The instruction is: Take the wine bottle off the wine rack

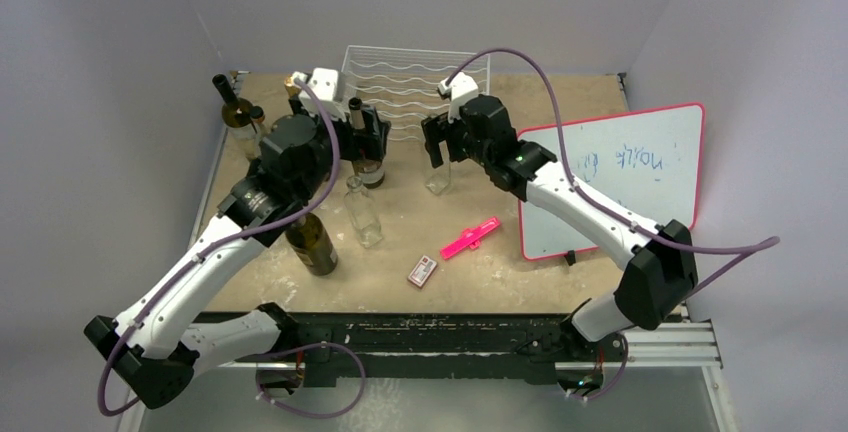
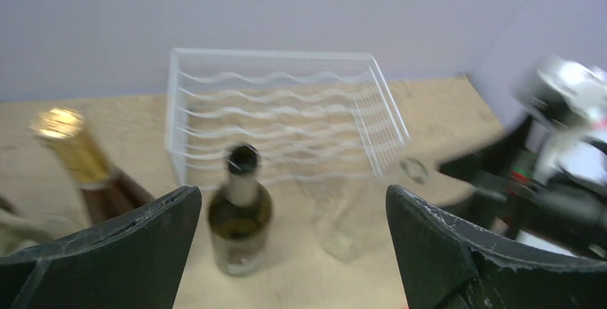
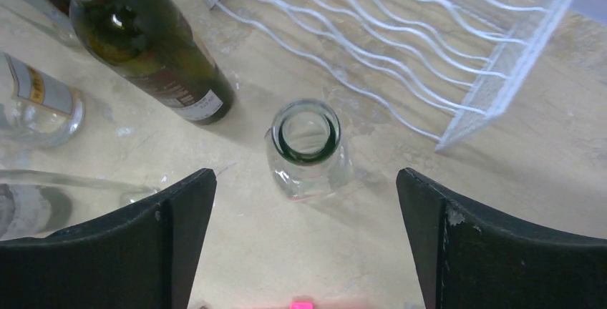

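Note:
The white wire wine rack [image 1: 415, 80] stands at the back of the table, and no bottle lies in its cradles. It also shows in the left wrist view [image 2: 279, 105] and the right wrist view [image 3: 401, 44]. A dark wine bottle [image 1: 368, 160] stands upright in front of the rack's left end. My left gripper [image 1: 366, 134] is open just above and in front of it, with the bottle [image 2: 240, 212] near its left finger. My right gripper [image 1: 438, 144] is open and empty over an upright clear glass bottle [image 3: 308, 148] in front of the rack.
More bottles stand at the left: a gold-foil one [image 1: 296, 85], a dark one [image 1: 237, 112], a clear one [image 1: 364, 214] and a dark green one [image 1: 311, 242]. A pink tool [image 1: 470, 238], a small box [image 1: 423, 271] and a whiteboard [image 1: 620, 177] lie to the right.

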Controlling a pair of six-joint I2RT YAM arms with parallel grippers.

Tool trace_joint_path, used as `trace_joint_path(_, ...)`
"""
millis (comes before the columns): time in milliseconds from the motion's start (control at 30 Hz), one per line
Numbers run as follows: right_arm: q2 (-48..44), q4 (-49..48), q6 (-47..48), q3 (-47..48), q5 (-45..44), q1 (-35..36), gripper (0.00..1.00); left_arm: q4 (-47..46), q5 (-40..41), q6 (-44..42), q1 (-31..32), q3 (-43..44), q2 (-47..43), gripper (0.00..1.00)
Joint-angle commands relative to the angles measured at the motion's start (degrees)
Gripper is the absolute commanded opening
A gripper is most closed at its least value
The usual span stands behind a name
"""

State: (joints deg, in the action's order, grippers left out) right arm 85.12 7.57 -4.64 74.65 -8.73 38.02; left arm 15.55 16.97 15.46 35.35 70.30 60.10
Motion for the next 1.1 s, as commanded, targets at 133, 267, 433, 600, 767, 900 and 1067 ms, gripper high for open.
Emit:
trace_joint_path(133,-13.8,4.6,-1.8,4.4,0.1,-12.4,1.00,-4.1,-3.8,0.2,-22.5,10.2,1.0,1.00)
trace_joint_path(267,-23.5,3.9,-2.7,2.0,-9.2,-15.2,1.00,-7.9,-10.9,4.6,-38.4,9.0,-0.7,1.00)
trace_joint_path(433,-38.3,5.1,-2.2,0.1,-16.2,-15.3,1.00,-8.6,-13.3,6.2,-46.0,6.6,-4.3,1.00)
trace_joint_path(600,-48.1,2.1,2.3,-3.2,-18.2,-15.3,1.00,-11.7,-25.5,6.7,-45.4,3.7,-7.1,1.00)
trace_joint_path(767,-49.1,2.4,3.2,-2.3,-18.5,-15.3,1.00,-15.3,-25.7,-0.7,-32.3,-0.4,-10.4,1.00)
trace_joint_path(900,-49.9,2.6,2.8,-2.2,-18.3,-15.3,1.00,-11.6,-20.0,-5.3,-26.5,0.3,-12.2,1.00)
trace_joint_path(1067,-50.5,2.0,3.2,-2.2,-18.2,-15.3,1.00,-13.4,-21.5,-3.9,-26.5,-1.8,-13.9,1.00)
